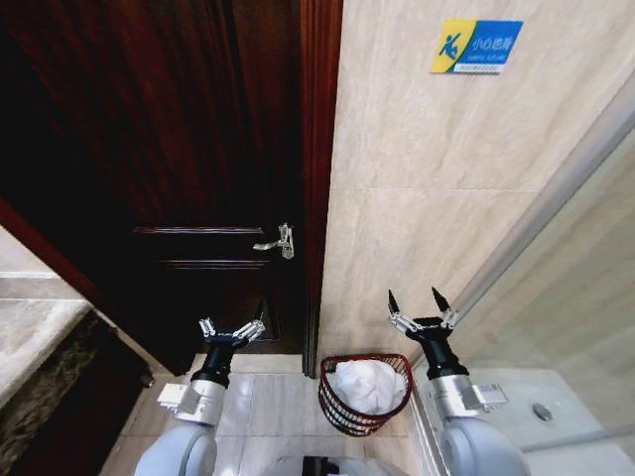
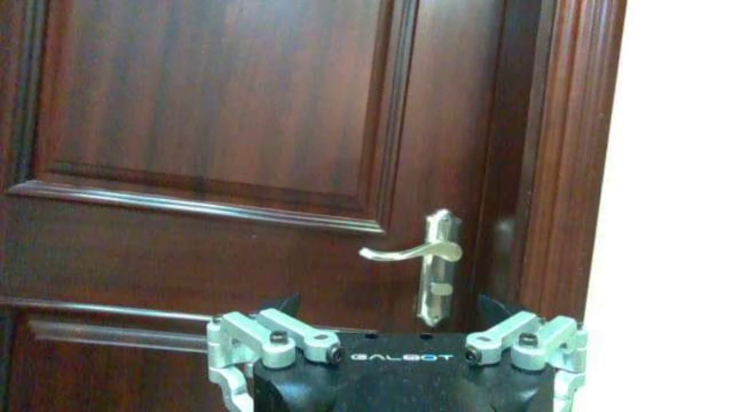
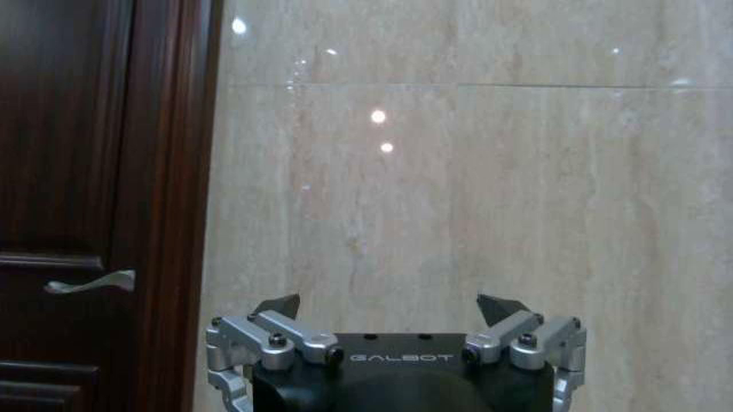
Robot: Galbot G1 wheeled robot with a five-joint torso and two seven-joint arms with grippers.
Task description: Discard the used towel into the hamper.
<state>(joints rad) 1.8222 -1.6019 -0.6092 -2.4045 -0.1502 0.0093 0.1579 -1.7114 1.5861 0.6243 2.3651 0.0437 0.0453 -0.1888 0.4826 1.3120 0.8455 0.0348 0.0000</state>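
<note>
the white towel [image 1: 369, 385] is already lying bunched up inside the hamper [image 1: 342, 410], a small reddish-brown wire basket on the floor by the tiled wall [image 1: 427, 178], just beside the dark wooden door [image 1: 189, 149]. so the job looks done, and i don't see anything left to put away. the left end effector [image 1: 232, 332] is held up in front of the door, below the silver door handle [image 1: 278, 241], with its fingers spread wide and nothing in them. the right end effector [image 1: 421, 304] is up by the wall, just above and beside the hamper, also wide open and holding nothing. both arms look like they are just resting.
</note>
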